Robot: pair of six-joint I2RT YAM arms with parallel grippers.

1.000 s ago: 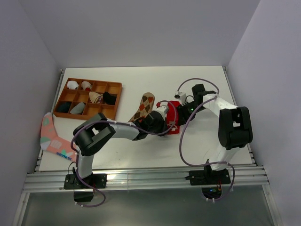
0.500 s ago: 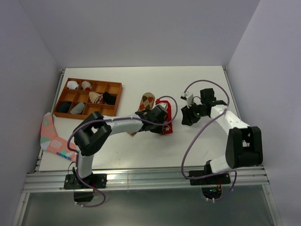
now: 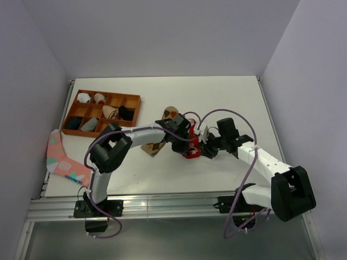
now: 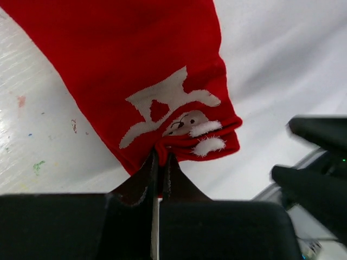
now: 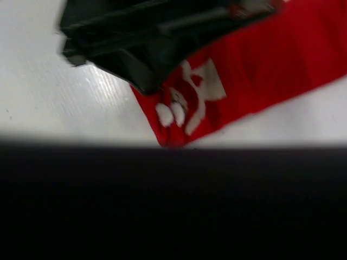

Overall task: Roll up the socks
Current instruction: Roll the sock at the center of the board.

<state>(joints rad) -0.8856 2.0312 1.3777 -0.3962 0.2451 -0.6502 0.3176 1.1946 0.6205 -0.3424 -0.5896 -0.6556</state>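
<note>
White table (image 3: 233, 97), left jaws pinched on red sock (image 4: 135, 65) edge, right jaws unclear whether open

The red sock (image 4: 135, 65) is matt knitted cloth. The white table (image 4: 32, 135) is smooth, faintly glossy and paint-flecked. The left gripper (image 4: 159, 162) has matt black plastic jaws.

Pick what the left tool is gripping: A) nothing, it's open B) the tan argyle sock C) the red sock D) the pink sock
C: in the left wrist view, the left tool is shut on a pinched fold at the edge of the red sock.
</note>
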